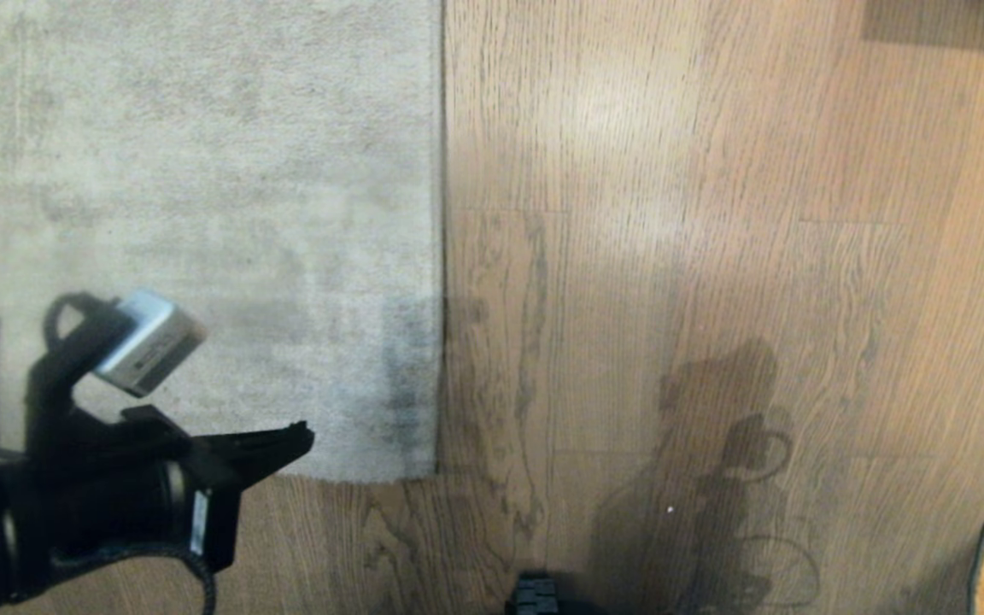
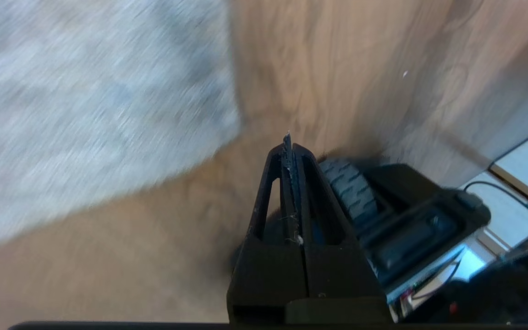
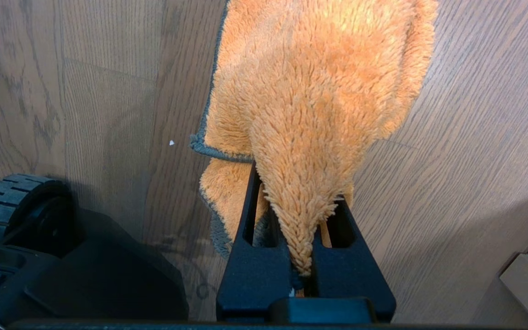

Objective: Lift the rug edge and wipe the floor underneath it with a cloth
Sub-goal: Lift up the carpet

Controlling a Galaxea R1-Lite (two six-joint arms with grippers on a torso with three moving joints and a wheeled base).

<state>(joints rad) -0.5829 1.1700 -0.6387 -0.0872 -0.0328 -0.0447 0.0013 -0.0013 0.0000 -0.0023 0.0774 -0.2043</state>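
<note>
Brown wood-grain plank floor (image 1: pixel 714 213) with a soft sheen; darker brown patch (image 1: pixel 949 21) at far corner

Rug (image 1: pixel 193 213) pale grey short-pile textile, matt, floor (image 1: pixel 714 256) brown wood-grain planks with slight sheen (darker grain lines), cloth (image 3: pixel 310 105) orange fuzzy fabric with dark grey woven edge, right gripper (image 3: pixel 298 220) matt black plastic.

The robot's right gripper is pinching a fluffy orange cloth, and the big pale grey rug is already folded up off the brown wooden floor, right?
Not quite. The right gripper does pinch the fluffy orange cloth, but the pale grey rug is not folded up. The head view shows its edge and corner lying flat on the brown wooden floor, with the shut left gripper near that corner.
</note>
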